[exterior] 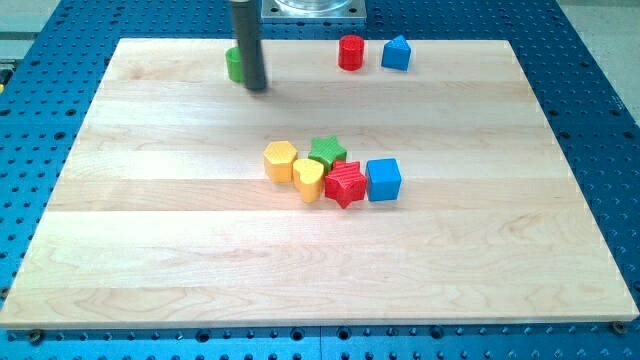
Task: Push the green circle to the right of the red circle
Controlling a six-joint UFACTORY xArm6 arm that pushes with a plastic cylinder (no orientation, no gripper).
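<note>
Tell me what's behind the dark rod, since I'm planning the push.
The green circle sits behind my tip, on its left. Only its left part shows; the rod covers the rest, so contact cannot be judged.

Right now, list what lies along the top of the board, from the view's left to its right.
green circle → my tip, touching the green circle's right side → red circle → blue block.

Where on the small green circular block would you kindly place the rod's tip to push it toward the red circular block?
Contact the green circular block on its side wall facing the view's left, since the red circular block lies to the view's right. My tip now sits at its right edge, so I would probably circle round first. Its round wall may slip off-centre, so aim through the middle.
</note>
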